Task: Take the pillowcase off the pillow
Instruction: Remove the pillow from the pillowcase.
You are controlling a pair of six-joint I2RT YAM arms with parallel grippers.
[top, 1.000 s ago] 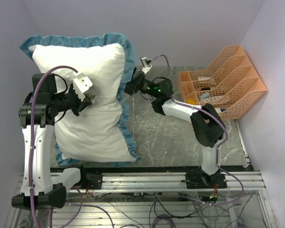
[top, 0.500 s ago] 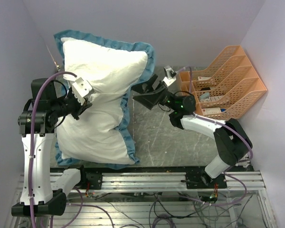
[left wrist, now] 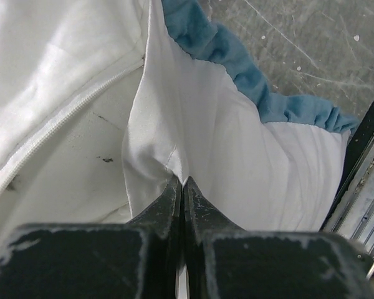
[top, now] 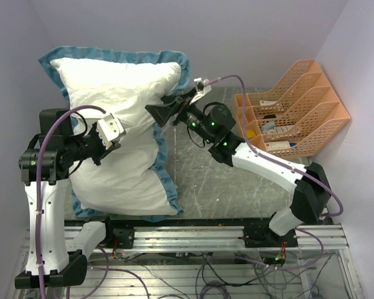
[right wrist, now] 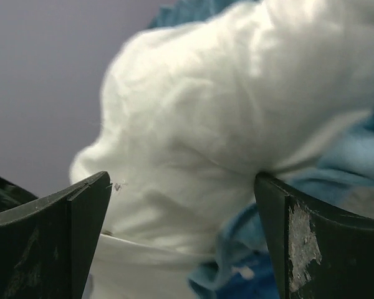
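Observation:
The pillow (top: 121, 93) stands tilted at the left of the table inside the pillowcase (top: 168, 187), whose white inner side and teal ruffled edge show. My left gripper (top: 115, 140) is shut on a fold of the pillowcase's white fabric at mid-height. In the left wrist view the gripper (left wrist: 182, 182) pinches that fold, with the zippered, speckled pillow (left wrist: 56, 124) to its left and the pillowcase's ruffle (left wrist: 237, 68) beyond. My right gripper (top: 157, 112) is open at the pillow's upper right edge. In the right wrist view the gripper (right wrist: 182, 180) stands wide around the plump pillow (right wrist: 193, 124), with the pillowcase's ruffle (right wrist: 336, 162) at lower right.
An orange file rack (top: 299, 93) holding a few small items stands at the back right. Purple walls close in the back and both sides. A metal rail (top: 206, 235) runs along the near edge, and grey marbled tabletop (top: 224, 180) shows under the right arm.
The pillow's upper end swung right, then back left. My right gripper drew back right, then reached left onto the pillow's upper right edge. My left gripper kept its pinch and shifted slightly.

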